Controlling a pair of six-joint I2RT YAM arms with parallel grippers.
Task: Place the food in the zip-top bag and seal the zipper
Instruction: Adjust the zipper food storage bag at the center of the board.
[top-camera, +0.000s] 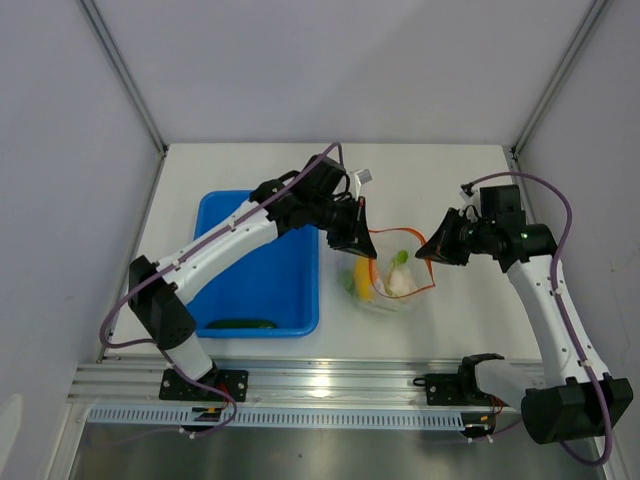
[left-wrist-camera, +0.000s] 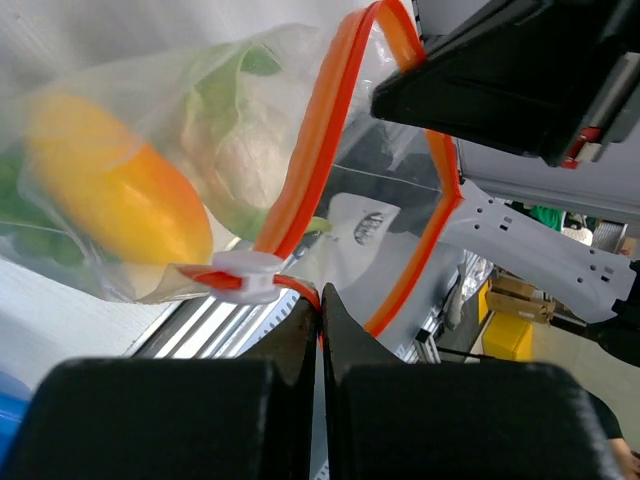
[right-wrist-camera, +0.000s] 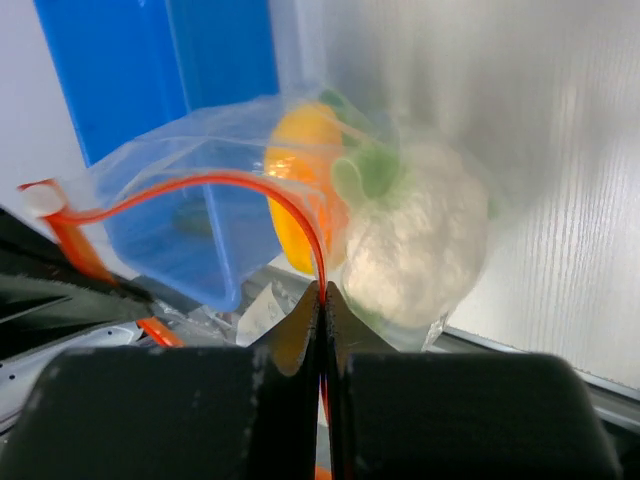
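The clear zip-top bag (top-camera: 392, 293) hangs between both grippers above the table. Inside it lie an orange-yellow fruit (top-camera: 363, 282) (left-wrist-camera: 115, 185) (right-wrist-camera: 300, 160) and a white-and-green cabbage head (top-camera: 402, 283) (left-wrist-camera: 240, 160) (right-wrist-camera: 415, 240). The orange-red zipper (top-camera: 398, 232) (left-wrist-camera: 320, 150) (right-wrist-camera: 230, 182) runs in an open loop, with a white slider (left-wrist-camera: 245, 277) at its left end. My left gripper (top-camera: 362, 248) (left-wrist-camera: 321, 297) is shut on the strip beside the slider. The right gripper (top-camera: 428, 252) (right-wrist-camera: 322, 290) is shut on the strip's other end. A thin dark green cucumber (top-camera: 240, 324) lies in the tray.
A blue plastic tray (top-camera: 290, 290) (right-wrist-camera: 150, 70) sits on the white table left of the bag, under the left arm. Grey walls close in the table on three sides. An aluminium rail (top-camera: 330, 380) runs along the near edge.
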